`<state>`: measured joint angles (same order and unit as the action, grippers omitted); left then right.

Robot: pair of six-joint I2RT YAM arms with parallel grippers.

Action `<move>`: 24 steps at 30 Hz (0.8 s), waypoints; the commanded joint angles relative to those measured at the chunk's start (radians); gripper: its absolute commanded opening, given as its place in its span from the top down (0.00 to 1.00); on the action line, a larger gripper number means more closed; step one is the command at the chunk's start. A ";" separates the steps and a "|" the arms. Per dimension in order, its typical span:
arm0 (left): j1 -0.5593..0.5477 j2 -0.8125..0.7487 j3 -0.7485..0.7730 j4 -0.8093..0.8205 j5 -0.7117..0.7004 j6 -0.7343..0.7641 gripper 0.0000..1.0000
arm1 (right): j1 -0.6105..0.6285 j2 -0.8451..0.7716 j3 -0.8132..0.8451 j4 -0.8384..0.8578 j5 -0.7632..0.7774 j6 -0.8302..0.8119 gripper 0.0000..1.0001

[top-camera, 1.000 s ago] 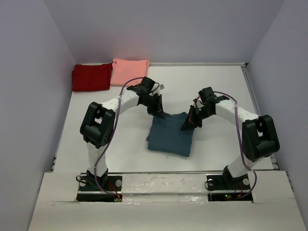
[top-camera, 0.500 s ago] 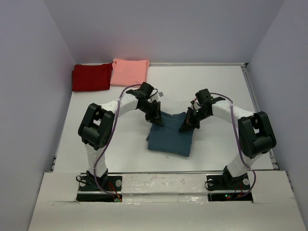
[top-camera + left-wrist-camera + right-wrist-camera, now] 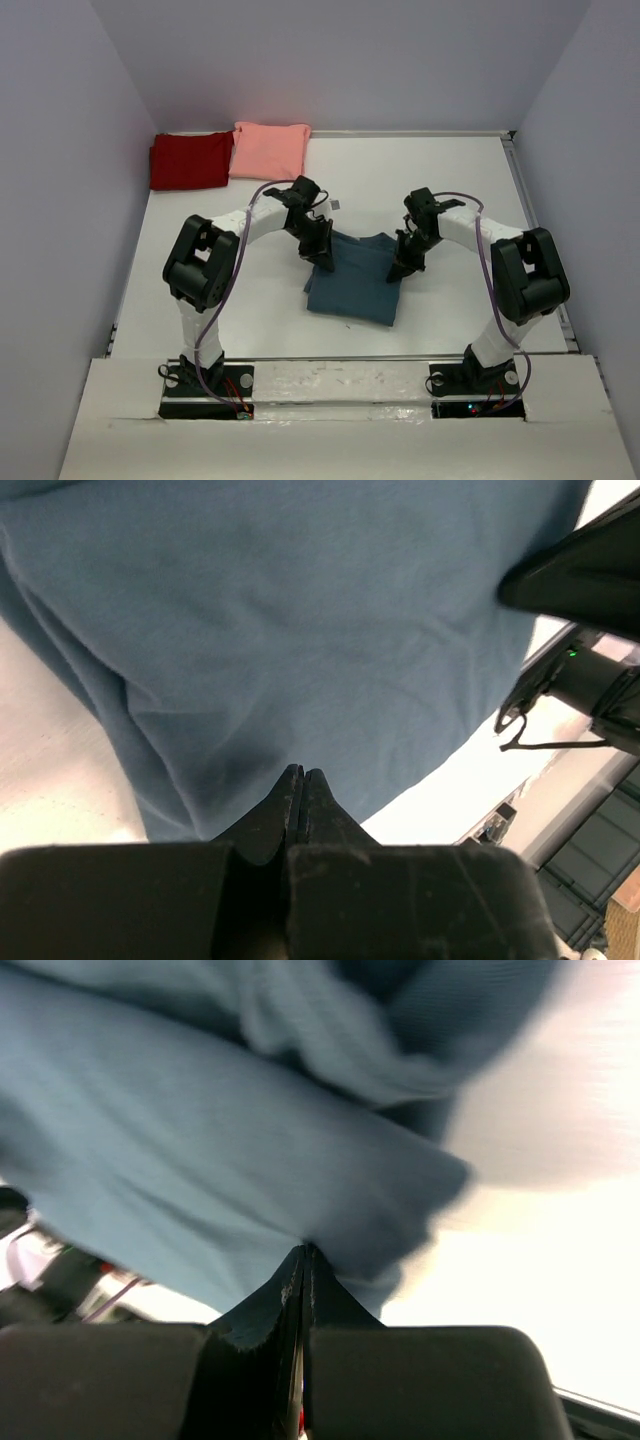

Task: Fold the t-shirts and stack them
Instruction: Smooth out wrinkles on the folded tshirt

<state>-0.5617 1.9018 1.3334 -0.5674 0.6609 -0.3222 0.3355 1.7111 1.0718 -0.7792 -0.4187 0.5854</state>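
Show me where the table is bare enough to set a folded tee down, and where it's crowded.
Bare: the far right of the table, from the salmon-pink tee to the right rail; the left strip between the dark red tee and the left arm's base. Crowded: the centre, where the left gripper and right gripper meet the teal tee.

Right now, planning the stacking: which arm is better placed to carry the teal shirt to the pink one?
Probably left: the left gripper sits nearer the pink shirt; the right gripper, across the teal shirt, is farther.
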 commanded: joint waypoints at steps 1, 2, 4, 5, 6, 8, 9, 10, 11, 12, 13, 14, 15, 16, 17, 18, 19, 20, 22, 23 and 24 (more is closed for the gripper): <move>-0.007 -0.026 -0.037 -0.031 -0.009 0.032 1.00 | 0.007 0.002 0.054 -0.116 0.184 -0.041 1.00; -0.006 -0.020 -0.049 -0.029 -0.017 0.037 1.00 | 0.007 0.002 0.057 -0.127 0.202 -0.041 1.00; -0.006 -0.009 -0.068 -0.022 -0.055 0.048 1.00 | 0.007 -0.005 0.062 -0.156 0.265 -0.036 1.00; -0.007 0.008 -0.086 -0.016 -0.072 0.061 1.00 | 0.007 -0.008 0.068 -0.164 0.282 -0.032 1.00; -0.006 0.017 -0.094 -0.014 -0.086 0.070 1.00 | 0.007 -0.013 0.071 -0.170 0.293 -0.033 1.00; -0.006 0.043 -0.114 -0.008 -0.115 0.089 1.00 | 0.007 -0.019 0.086 -0.195 0.326 -0.030 1.00; -0.006 0.046 -0.118 -0.003 -0.135 0.091 1.00 | 0.007 -0.018 0.092 -0.204 0.342 -0.029 1.00; -0.006 0.049 -0.125 0.000 -0.135 0.092 1.00 | 0.007 -0.019 0.097 -0.213 0.357 -0.029 1.00; -0.006 0.055 -0.128 -0.002 -0.161 0.098 1.00 | 0.007 -0.016 0.108 -0.239 0.392 -0.027 1.00; -0.006 0.056 -0.125 -0.005 -0.179 0.100 1.00 | 0.007 -0.016 0.111 -0.250 0.409 -0.024 1.00; -0.004 0.049 -0.117 -0.011 -0.187 0.101 1.00 | 0.007 -0.019 0.115 -0.268 0.443 -0.024 1.00; -0.004 0.045 -0.111 -0.014 -0.191 0.101 1.00 | 0.007 -0.024 0.120 -0.276 0.451 -0.022 1.00; -0.004 0.037 -0.103 -0.015 -0.196 0.101 1.00 | 0.007 -0.033 0.125 -0.279 0.451 -0.024 1.00; -0.003 0.028 -0.094 -0.017 -0.196 0.097 1.00 | 0.007 -0.045 0.132 -0.278 0.443 -0.025 1.00; -0.001 0.007 -0.071 -0.020 -0.196 0.094 1.00 | 0.007 -0.080 0.138 -0.267 0.390 -0.029 1.00; -0.001 0.000 -0.057 -0.025 -0.195 0.091 1.00 | 0.007 -0.099 0.145 -0.262 0.358 -0.029 1.00; -0.003 -0.009 -0.042 -0.031 -0.190 0.083 1.00 | 0.007 -0.117 0.157 -0.252 0.318 -0.029 1.00; -0.003 -0.021 -0.015 -0.043 -0.185 0.077 1.00 | 0.007 -0.136 0.158 -0.227 0.213 -0.022 1.00; -0.001 -0.035 0.010 -0.052 -0.175 0.066 1.00 | 0.007 -0.157 0.151 -0.212 0.099 -0.006 1.00; -0.001 -0.040 0.030 -0.063 -0.161 0.054 1.00 | 0.007 -0.153 0.122 -0.183 -0.055 -0.004 1.00; -0.001 -0.049 0.038 -0.069 -0.153 0.048 1.00 | 0.007 -0.145 0.102 -0.172 -0.124 0.010 1.00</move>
<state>-0.5659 1.9347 1.3052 -0.5964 0.5198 -0.2672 0.3351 1.5906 1.1828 -0.9985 -0.2325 0.5739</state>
